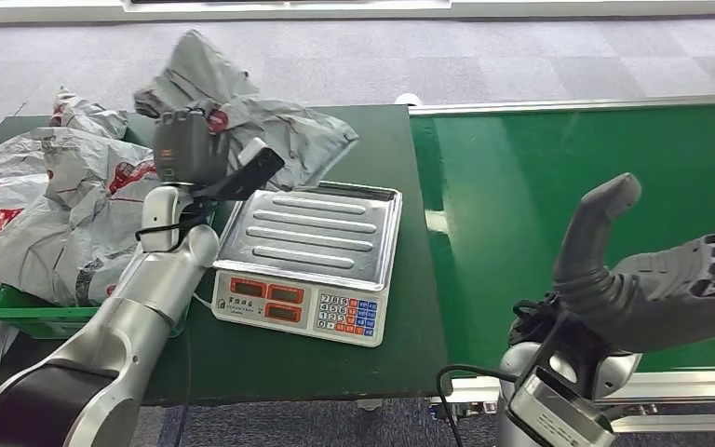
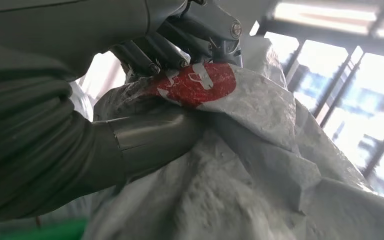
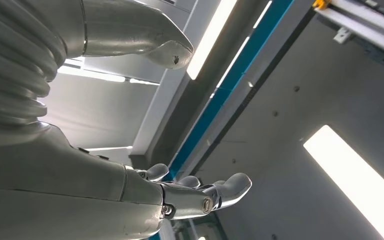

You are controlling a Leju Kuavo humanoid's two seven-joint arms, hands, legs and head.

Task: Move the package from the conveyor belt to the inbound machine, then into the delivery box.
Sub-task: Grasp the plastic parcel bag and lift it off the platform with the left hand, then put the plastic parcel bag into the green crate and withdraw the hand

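Head view is showing the right hand [image 1: 670,279] nearest, hovering palm-up over the near edge of the green conveyor belt [image 1: 577,186], thumb sticking up and fingers spread with nothing in them; the right wrist view is confirming this, its fingers [image 3: 220,192] lying apart and bare against ceiling lights. Just left of the belt, on the dark green table [image 1: 372,345], the scale [image 1: 312,261] is sitting with its ribbed steel pan bare and its red displays and keypad facing the robot. The left arm is reaching up past the scale's left side, and the left hand [image 1: 191,144] is gripping a grey plastic package [image 1: 270,126] with red print, holding it above the far left corner of the scale, over the table's far part. The left wrist view is showing the thumb and darker fingers [image 2: 170,47] pressing into the crumpled grey wrapping [image 2: 260,150] right at a red mark. Further left, a green box [image 1: 33,312] is lying heaped with more grey packages [image 1: 47,205], some spilling past its rim. Beyond the table, grey carpet floor [image 1: 428,56] is stretching away.
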